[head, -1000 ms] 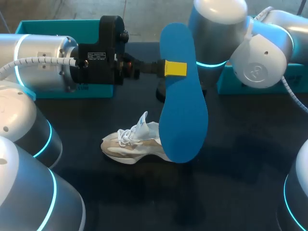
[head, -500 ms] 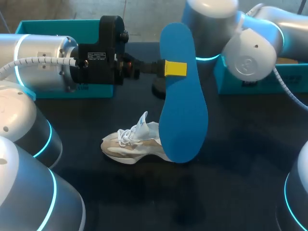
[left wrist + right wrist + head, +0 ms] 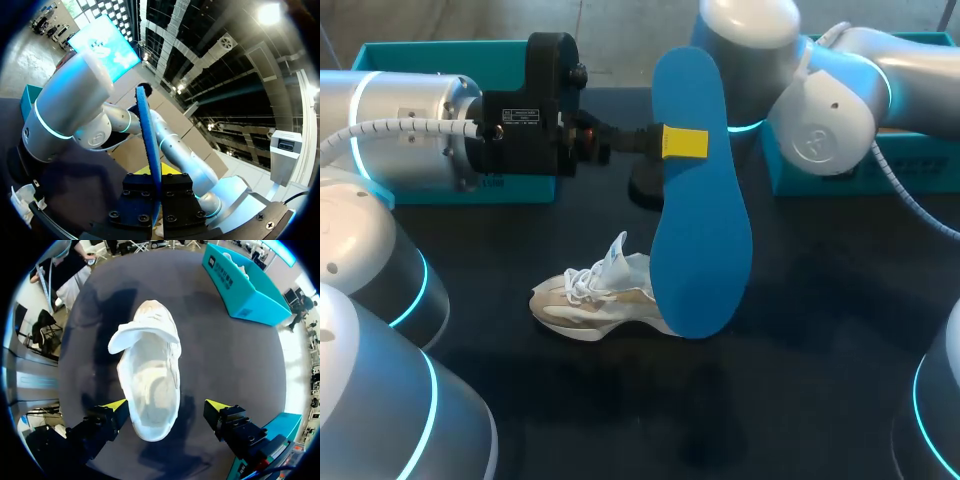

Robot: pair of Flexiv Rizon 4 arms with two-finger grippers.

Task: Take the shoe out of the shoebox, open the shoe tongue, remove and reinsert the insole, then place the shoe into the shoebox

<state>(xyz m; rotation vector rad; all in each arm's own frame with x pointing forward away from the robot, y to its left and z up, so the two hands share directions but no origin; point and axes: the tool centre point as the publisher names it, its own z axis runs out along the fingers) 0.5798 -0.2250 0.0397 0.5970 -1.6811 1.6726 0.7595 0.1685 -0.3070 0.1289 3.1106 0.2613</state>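
Insole [image 3: 700, 200] stood upright in the pinching left hand [image 3: 685, 143], hiding the heel of the shoe [image 3: 595, 295] in the head view — the right wrist view showed the right hand [image 3: 167, 405] spread above the whole shoe on the desk [image 3: 225, 350].

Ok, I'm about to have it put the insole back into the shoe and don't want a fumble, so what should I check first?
1. Grip on the insole: ok, the left tool is shut on it and holds it on edge above the table.
2. Opening of the tongue: ok, it is folded forward and the mouth is bare.
3. Pose of the shoe: ok, sole down on the table.
4. Hold on the shoe: not ok, the right tool is open, one finger at either side of the heel, neither touching.
5. Match of the insole's toe end to the shoe's toe: cannot tell.
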